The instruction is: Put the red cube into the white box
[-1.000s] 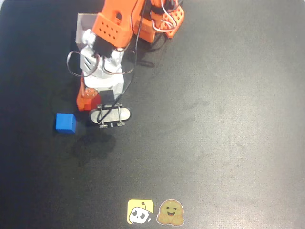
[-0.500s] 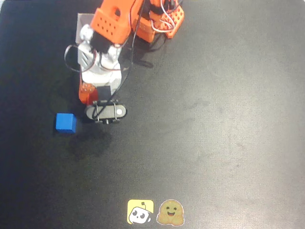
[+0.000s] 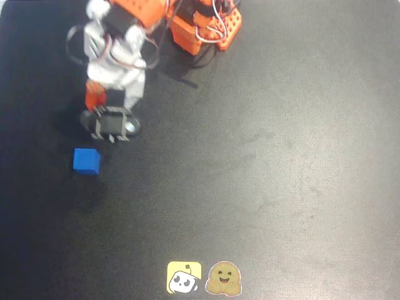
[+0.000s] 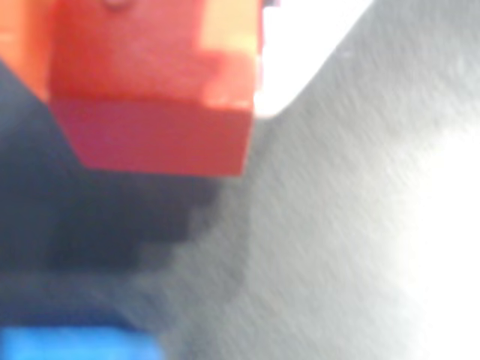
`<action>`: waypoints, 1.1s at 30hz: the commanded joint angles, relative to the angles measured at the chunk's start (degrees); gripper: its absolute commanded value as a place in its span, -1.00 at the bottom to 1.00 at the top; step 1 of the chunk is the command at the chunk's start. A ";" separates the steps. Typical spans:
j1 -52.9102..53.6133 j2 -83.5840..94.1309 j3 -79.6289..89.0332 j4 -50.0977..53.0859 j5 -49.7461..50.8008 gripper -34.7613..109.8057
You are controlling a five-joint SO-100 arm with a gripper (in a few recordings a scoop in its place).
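Note:
In the wrist view the red cube [image 4: 150, 112] fills the top left, clamped between an orange finger [image 4: 16, 45] and a white finger [image 4: 300, 45] of my gripper [image 4: 157, 37], which is shut on it and holds it above the dark mat. In the overhead view my gripper [image 3: 99, 103] hangs at the upper left, and a red-orange patch at its tip is either the cube or the orange jaw. The arm hides the white box.
A blue cube [image 3: 86, 160] lies on the black mat just below the gripper; it also shows in the wrist view as the blue cube [image 4: 75, 346] at the bottom left. The orange arm base [image 3: 206, 28] stands at the top centre. Two stickers [image 3: 203, 278] sit at the bottom edge.
The arm has swung up and to the left, away from the blue cube, with the gripper now shut. It now covers the white box corner seen earlier.

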 commanded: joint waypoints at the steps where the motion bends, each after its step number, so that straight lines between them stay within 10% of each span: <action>1: 1.85 5.54 -1.32 3.25 0.09 -0.52; 33: 29.97 28.30 10.81 23.73 -11.07 -0.52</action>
